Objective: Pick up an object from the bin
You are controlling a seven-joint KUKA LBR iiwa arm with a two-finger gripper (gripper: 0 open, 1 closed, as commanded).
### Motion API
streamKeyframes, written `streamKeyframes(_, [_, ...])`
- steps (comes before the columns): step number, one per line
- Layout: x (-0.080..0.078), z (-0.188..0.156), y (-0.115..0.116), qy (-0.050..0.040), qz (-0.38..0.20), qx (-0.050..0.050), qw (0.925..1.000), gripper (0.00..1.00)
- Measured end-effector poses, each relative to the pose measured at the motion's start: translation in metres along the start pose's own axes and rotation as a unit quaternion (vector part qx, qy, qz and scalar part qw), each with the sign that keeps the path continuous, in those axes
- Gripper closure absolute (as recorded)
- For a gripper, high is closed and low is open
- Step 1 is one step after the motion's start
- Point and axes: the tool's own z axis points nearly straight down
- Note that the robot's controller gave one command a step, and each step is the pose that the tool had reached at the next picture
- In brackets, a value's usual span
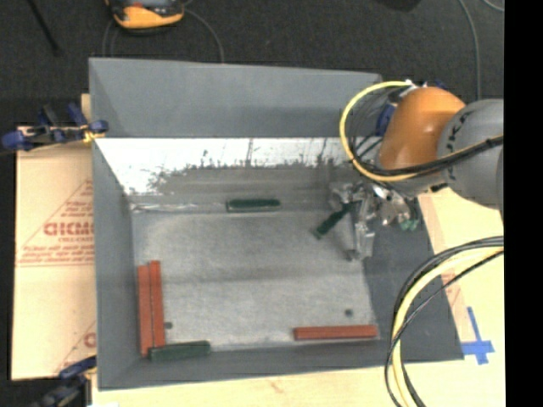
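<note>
In the camera view, the gripper (363, 227) hung low by the right wall of the grey metal bin (110, 253). It met the upper end of a tilted dark green flat stick (331, 224). Whether it was spread or clamped, I could not tell. The pick looked unfinished, with the lift still to do.

There were three green sticks, counting the far green stick (252, 203) and the corner green stick (180, 352). There were three red-brown bars: a left pair (151, 308) and a near bar (335, 333).

Dark floor (280, 15) with two orange devices (142, 2) on it.
</note>
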Motion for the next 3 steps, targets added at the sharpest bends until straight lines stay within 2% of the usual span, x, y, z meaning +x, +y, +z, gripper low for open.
streamKeyframes(1, [-0.014,-0.021,0.014,0.0025,-0.104,-0.001,0.9945,1.00])
streamKeyframes(2, [-0.014,-0.021,0.014,0.0025,-0.104,-0.001,0.9945,1.00])
streamKeyframes(3, [-0.008,-0.071,0.023,0.0080,-0.100,-0.004,0.9949,1.00])
